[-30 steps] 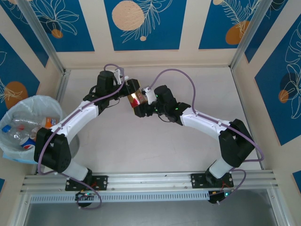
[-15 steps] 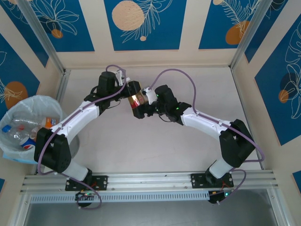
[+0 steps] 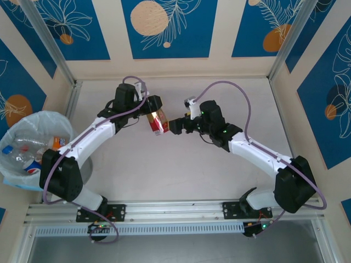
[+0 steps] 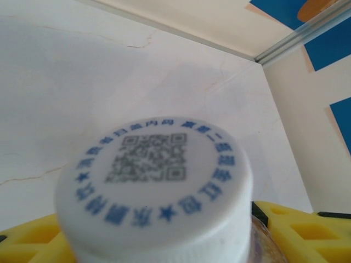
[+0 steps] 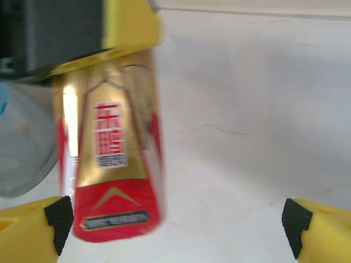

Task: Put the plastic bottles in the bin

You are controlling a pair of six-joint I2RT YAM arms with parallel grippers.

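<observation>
A plastic bottle [image 3: 158, 121] with a red and gold label hangs above the middle of the table, and my left gripper [image 3: 153, 107] is shut on its upper part. Its white cap [image 4: 156, 186] with blue print sits between my yellow fingers [image 4: 299, 230] in the left wrist view. My right gripper [image 3: 174, 125] is open just right of the bottle and apart from it. In the right wrist view the bottle [image 5: 109, 159] hangs left of my right gripper [image 5: 178, 224], beyond its wide-apart fingertips. The bin [image 3: 57, 121] at the far left holds several bottles [image 3: 24, 156].
The bin stands off the table's left edge beside the left arm's base. Aluminium posts [image 3: 46, 46] and patterned walls close in the back and sides. Bare pale tabletop [image 3: 175, 170] lies between the two arms.
My right gripper has opened, let go of the bottle and drawn back to the right. My left gripper still holds the bottle, nearly where it was.
</observation>
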